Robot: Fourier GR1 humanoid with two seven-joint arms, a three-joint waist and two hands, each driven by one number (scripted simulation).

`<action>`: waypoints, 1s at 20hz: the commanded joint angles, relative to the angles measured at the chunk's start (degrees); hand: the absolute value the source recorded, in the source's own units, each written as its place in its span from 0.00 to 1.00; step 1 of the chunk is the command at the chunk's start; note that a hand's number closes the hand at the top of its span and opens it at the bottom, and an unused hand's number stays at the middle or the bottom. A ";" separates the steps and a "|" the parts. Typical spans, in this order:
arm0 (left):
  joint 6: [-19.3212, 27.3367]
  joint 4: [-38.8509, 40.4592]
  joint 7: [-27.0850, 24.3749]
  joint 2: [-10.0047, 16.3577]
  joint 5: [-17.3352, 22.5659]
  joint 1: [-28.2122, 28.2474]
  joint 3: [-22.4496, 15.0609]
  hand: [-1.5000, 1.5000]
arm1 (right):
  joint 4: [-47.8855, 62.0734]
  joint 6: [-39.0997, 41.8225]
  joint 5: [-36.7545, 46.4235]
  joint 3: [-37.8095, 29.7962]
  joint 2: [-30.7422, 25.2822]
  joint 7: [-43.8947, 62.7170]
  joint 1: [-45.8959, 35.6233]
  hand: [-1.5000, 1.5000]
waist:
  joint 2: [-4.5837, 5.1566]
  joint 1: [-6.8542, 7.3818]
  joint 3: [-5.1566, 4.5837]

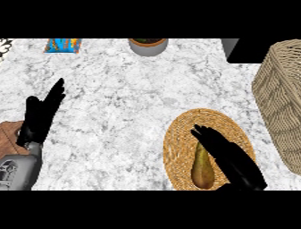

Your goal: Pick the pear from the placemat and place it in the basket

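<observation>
Wicker of the basket [288, 107] is cut off by the right edge, and your right hand [237, 166] hides the right side of the pear [201, 170]. Its fingers are straight, holding nothing; if they touch the pear, you cannot tell. The pear lies on the placemat [179, 134], long axis pointing away from you, thin end far.

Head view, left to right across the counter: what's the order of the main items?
left hand → grey pot → pear → basket. The right hand overlaps the pear, so it is left out.
</observation>
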 commanded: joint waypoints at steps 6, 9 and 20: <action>-3.22 -0.95 1.94 -0.74 -0.50 -0.85 2.89 0.50 | 8.30 -2.29 1.89 -1.44 3.52 -3.25 -2.11 0.00 | 0.01 0.00 -0.01; -2.00 -5.16 5.85 -1.56 -1.98 -0.06 1.73 0.50 | 11.05 -3.08 3.20 -1.55 4.05 -3.37 -3.22 0.00 | 0.00 0.10 0.00; -2.31 -6.75 1.64 -3.09 -3.55 4.65 1.74 0.50 | 10.85 -9.66 9.17 -0.97 0.75 -10.13 -2.81 1.00 | -0.06 0.14 0.00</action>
